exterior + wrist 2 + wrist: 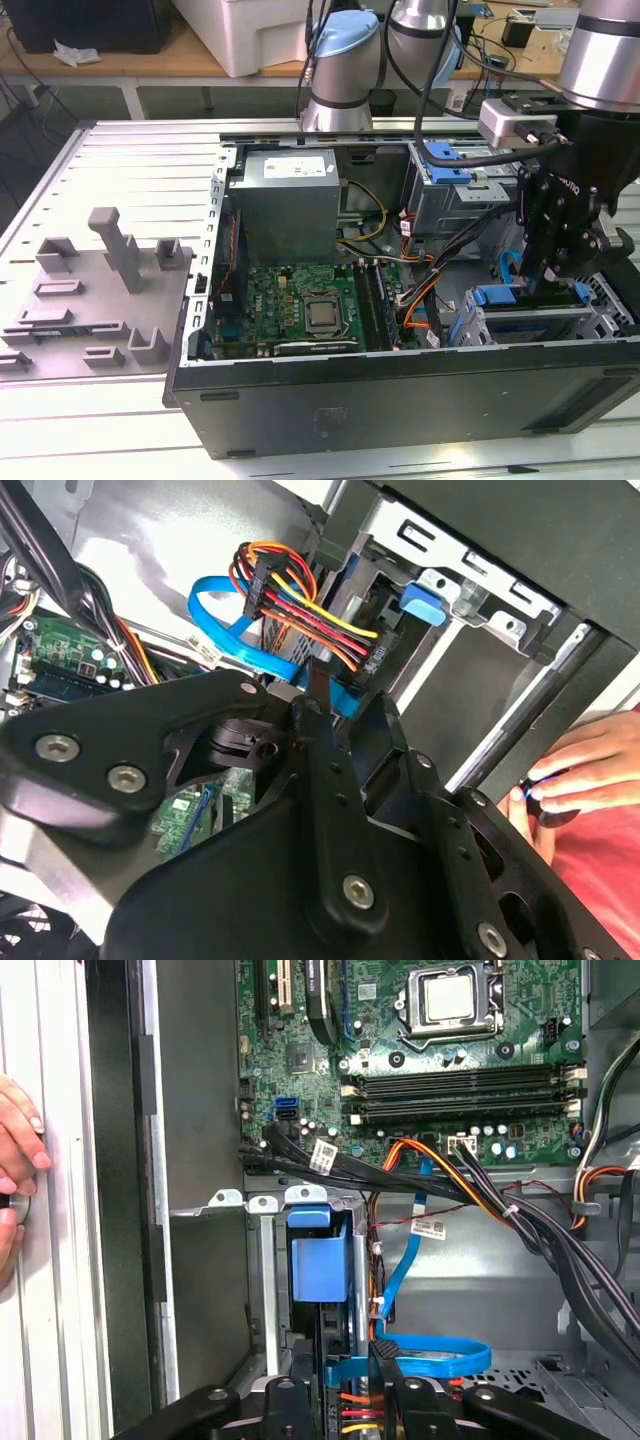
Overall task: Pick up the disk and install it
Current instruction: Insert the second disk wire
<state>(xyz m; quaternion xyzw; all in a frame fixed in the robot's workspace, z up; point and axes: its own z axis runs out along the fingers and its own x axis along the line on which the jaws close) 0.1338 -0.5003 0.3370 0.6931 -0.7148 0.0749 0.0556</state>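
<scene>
Black multi-link gripper (340, 1400) closest to lens in both wrist views, bolted arms spread wide across frame; grip state: can't tell. Just past it in first wrist view: flat blue ribbon cable (432, 1360) looped low, and blue plastic block (320, 1263) seated in slot of grey metal drive cage (262, 1290), w/ small blue latch (308, 1218) at cage rim. Bundle of red, yellow, orange and black wires (300, 595) plugged into a connector beside same latch in second wrist view. Silver flat rectangular disk (535, 322) w/ blue plastic rail, lying in the drive cage at exterior view's right, directly under gripper, near front corner of open black computer case (400, 400). Whether gripper touches disk: can't tell. Green motherboard (300, 300) w/ square silver CPU socket (447, 998) mid-case; grey boxy power supply (290, 195) behind it. Person's hand (15, 1160) resting on pale slatted metal table (120, 160) just outside case wall, red sleeve alongside in second wrist view. Grey moulded fixture w/ upright posts (100, 285) on table at exterior view's left, right beside case
</scene>
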